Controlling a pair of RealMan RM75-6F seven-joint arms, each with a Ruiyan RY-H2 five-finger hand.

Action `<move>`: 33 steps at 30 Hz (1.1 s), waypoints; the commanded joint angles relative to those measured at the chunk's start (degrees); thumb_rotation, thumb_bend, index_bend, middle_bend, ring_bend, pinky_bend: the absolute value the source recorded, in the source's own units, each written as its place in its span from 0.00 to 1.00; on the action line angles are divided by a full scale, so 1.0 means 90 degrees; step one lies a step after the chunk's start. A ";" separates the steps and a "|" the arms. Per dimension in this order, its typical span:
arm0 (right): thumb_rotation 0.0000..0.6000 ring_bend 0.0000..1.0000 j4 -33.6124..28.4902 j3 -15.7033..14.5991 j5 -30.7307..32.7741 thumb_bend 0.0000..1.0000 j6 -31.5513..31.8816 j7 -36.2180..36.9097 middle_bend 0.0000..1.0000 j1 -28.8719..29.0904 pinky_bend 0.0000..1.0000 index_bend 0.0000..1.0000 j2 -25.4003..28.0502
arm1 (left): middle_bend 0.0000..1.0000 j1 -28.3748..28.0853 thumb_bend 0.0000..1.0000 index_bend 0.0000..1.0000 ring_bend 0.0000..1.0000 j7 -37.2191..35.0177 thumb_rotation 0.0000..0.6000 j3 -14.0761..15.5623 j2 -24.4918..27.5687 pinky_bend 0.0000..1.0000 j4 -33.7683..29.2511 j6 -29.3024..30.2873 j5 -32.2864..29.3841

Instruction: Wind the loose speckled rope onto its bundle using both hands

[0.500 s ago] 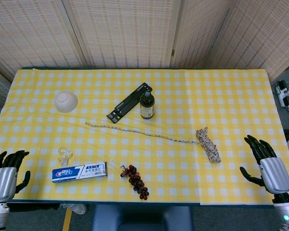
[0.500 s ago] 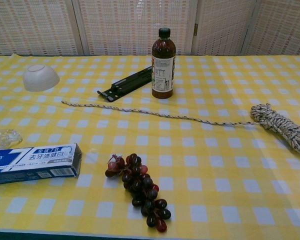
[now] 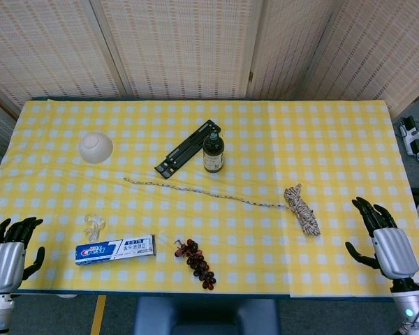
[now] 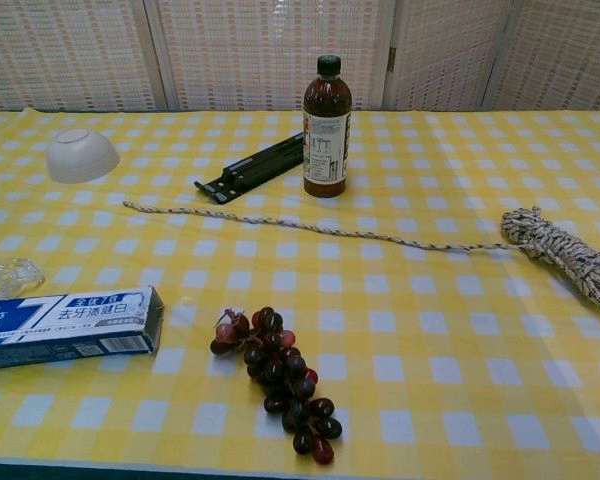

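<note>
Two robot hands wait at the near edge of a table (image 3: 335, 125) covered in yellow-and-white check, neither one touching anything. At the near left corner the left hand (image 3: 5, 255) rests with its dark fingers loosely curled but apart, holding nothing. At the near right corner the right hand (image 3: 385, 241) lies with its fingers spread wide, also holding nothing; neither hand appears in the chest view.

Right of centre lies the speckled rope bundle (image 3: 302, 209), a short wound coil angled toward the near right, well apart from the right hand. From its far end the loose rope (image 3: 202, 190) runs leftward in a nearly straight line across the middle of the cloth, its free tip ending left of centre. In the chest view the bundle (image 4: 563, 253) sits at the right edge and the strand (image 4: 310, 229) stretches across to the left.

Just beyond the strand a dark bottle (image 4: 326, 113) stands upright, with a black bracket (image 4: 252, 168) lying flat beside it on its left. An upturned white bowl (image 4: 81, 154) sits at the far left. Nearer the camera are a toothpaste box (image 4: 67, 326) on the left, a clear plastic piece (image 4: 7, 275) just beyond it, and a bunch of dark grapes (image 4: 276, 374) near the middle.
</note>
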 commanded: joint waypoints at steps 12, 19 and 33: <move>1.00 0.19 -0.0396 0.0420 0.1350 0.35 -0.2070 -0.0155 0.15 0.0990 0.11 0.00 -0.0079 | 0.22 0.0011 0.49 0.25 0.21 -0.0043 1.00 0.0029 0.0024 0.13 0.0004 -0.0054 -0.0008; 1.00 0.19 -0.0282 0.0742 0.2261 0.59 -0.3153 0.0127 0.17 0.1578 0.11 0.00 -0.0050 | 0.22 0.0007 0.49 0.25 0.21 -0.0062 1.00 0.0036 0.0017 0.13 0.0034 -0.0109 -0.0050; 1.00 0.19 0.0914 0.1106 0.3066 0.60 -0.4592 0.0823 0.21 0.2408 0.10 0.00 -0.0692 | 0.22 -0.0071 0.49 0.26 0.21 0.0068 1.00 0.0018 -0.0041 0.14 0.0021 -0.0223 -0.0077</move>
